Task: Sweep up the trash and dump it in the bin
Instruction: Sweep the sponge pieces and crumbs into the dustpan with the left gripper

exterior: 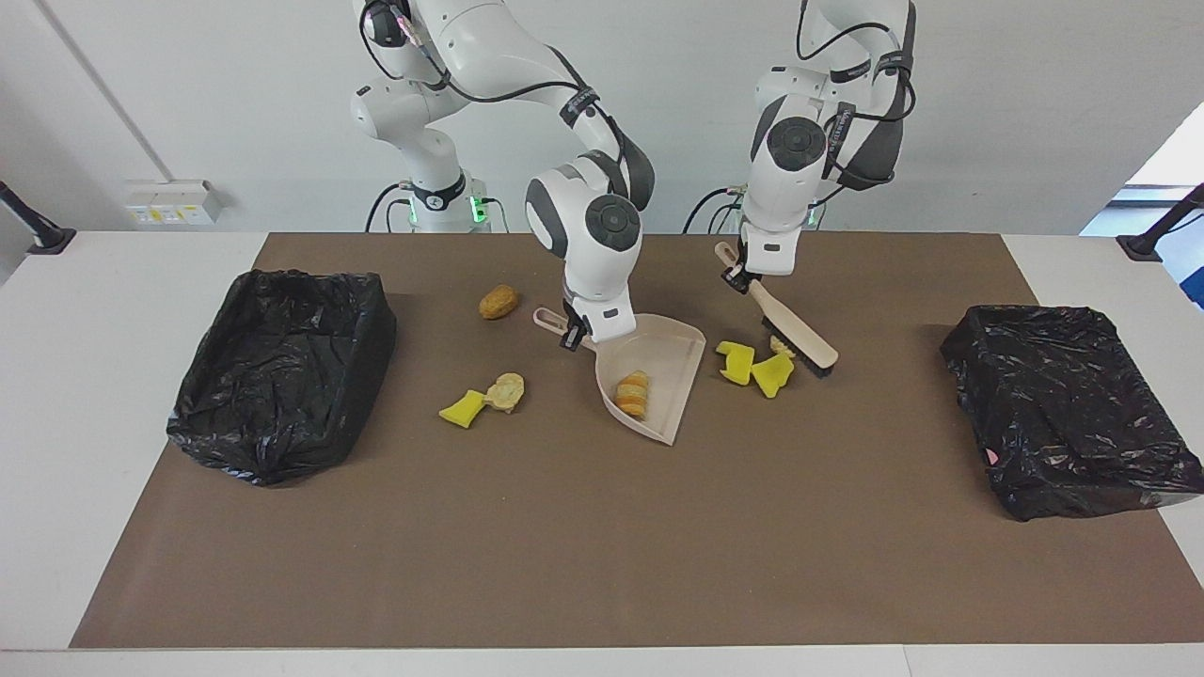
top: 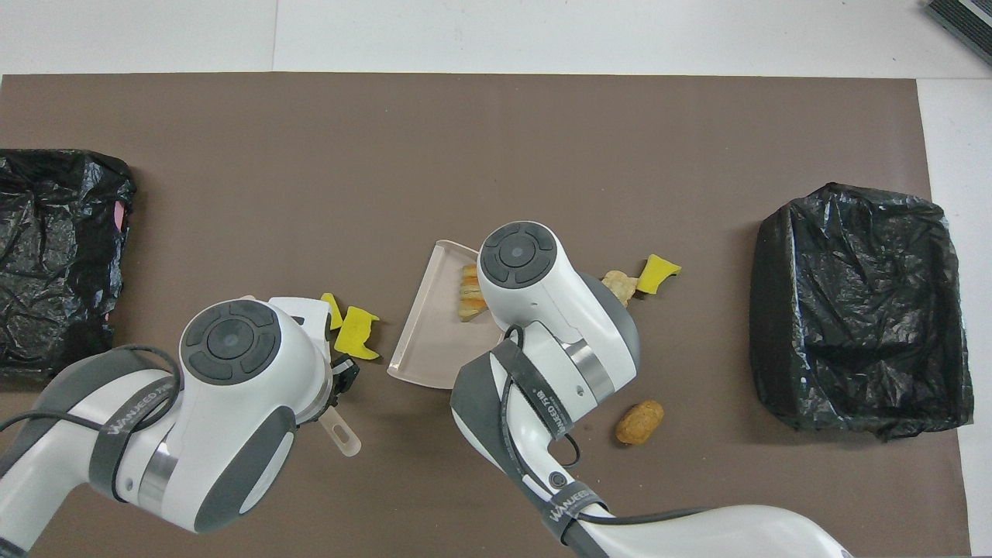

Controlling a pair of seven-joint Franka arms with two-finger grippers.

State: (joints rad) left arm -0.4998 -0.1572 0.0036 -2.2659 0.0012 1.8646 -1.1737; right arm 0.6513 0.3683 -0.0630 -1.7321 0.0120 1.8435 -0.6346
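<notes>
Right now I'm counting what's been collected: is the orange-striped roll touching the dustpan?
Touching. In the facing view the orange-striped roll lies on the floor of the dustpan, within its walls; the overhead view shows it inside the pan too.

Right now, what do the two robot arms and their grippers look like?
Both arms are glossy white with rounded shells, dark grey joint sections and round grey caps on the joints. Black cables run along the outside, held by black straps with white lettering. The left gripper and right gripper are small and black under white wrist blocks. A green light glows at the right arm's base.
</notes>
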